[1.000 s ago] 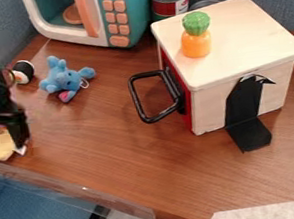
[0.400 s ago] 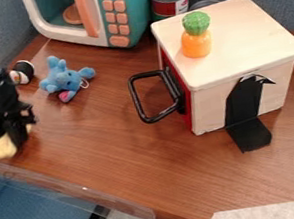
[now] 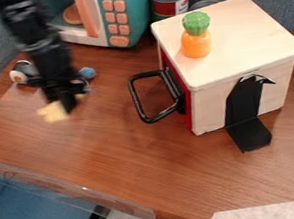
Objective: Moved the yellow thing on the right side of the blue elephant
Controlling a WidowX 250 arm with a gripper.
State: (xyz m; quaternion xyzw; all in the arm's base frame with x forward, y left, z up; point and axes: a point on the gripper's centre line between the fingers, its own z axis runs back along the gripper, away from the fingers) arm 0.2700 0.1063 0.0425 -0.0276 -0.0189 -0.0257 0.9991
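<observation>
The black gripper [image 3: 67,105] hangs left of centre over the wooden table, shut on the yellow thing [image 3: 53,112], which sticks out to the left below it and looks blurred. Just behind the gripper is the blue elephant [image 3: 87,73], mostly hidden by the arm, with only a small blue part showing at the arm's right side. Whether the yellow thing touches the table, I cannot tell.
A black-and-white toy [image 3: 19,75] lies left of the arm. Behind stands a teal toy microwave [image 3: 132,12], with a can [image 3: 169,1] beside it. To the right, a wooden box [image 3: 236,45] with a black handle [image 3: 137,100] carries an orange-and-green toy [image 3: 196,42].
The gripper has moved right and somewhat toward the back from the left edge, carrying the yellow thing with it. The arm now covers most of the elephant.
</observation>
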